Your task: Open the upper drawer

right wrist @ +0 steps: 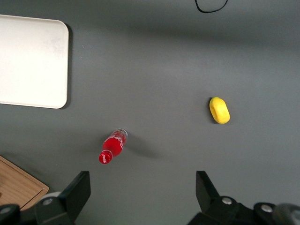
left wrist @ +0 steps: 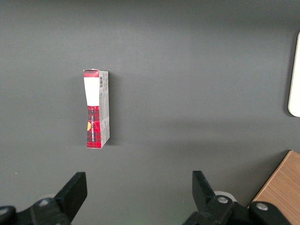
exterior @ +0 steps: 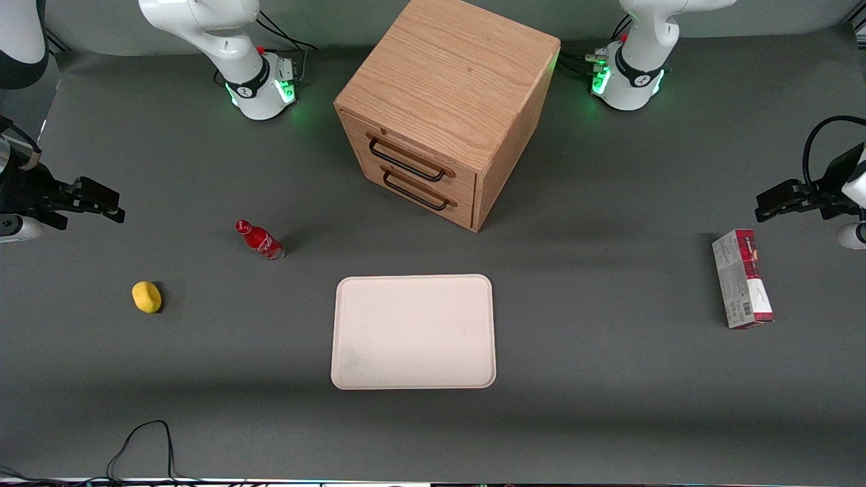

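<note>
A light oak cabinet (exterior: pixel 446 108) stands at the table's twelve o'clock, turned so its front faces about seven o'clock toward the working arm's end, and its upper drawer (exterior: pixel 416 157), a shallow wooden front with a long thin black bar handle (exterior: pixel 406 161), sits shut just above the matching lower drawer (exterior: pixel 423 193). The right arm's black two-finger gripper (exterior: pixel 111 206) hangs at nine o'clock, well apart from the handle, jaws spread wide and empty, likely ready to close around the bar
</note>
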Robot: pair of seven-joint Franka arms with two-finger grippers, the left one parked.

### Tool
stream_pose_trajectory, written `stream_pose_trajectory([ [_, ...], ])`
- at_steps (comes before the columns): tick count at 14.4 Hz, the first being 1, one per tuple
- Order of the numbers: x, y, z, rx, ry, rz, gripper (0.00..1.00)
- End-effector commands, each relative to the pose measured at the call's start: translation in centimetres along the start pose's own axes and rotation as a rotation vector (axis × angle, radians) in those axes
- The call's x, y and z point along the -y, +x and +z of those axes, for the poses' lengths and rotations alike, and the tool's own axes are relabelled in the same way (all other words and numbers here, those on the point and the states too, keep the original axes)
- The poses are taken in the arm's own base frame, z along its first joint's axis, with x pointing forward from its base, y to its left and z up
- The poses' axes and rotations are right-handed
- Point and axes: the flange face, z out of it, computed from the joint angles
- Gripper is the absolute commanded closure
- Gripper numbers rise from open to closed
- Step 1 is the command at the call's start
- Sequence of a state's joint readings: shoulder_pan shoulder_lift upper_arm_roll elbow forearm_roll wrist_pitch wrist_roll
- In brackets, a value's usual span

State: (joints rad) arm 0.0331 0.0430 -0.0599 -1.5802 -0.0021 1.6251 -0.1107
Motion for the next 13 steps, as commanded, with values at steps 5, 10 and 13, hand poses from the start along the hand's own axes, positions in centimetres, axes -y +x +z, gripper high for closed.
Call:
stream_pose_trajectory([
  [5, -1.1, -0.1, -0.4, 0.003, -0.008, 0.051, 0.00],
  [10, 0.1, 0.7, -0.7, -0.008, -0.007, 0.032, 0.00],
  [13, 4.1, 3.0, -0.1, -0.013, 0.004, -0.045, 0.00],
])
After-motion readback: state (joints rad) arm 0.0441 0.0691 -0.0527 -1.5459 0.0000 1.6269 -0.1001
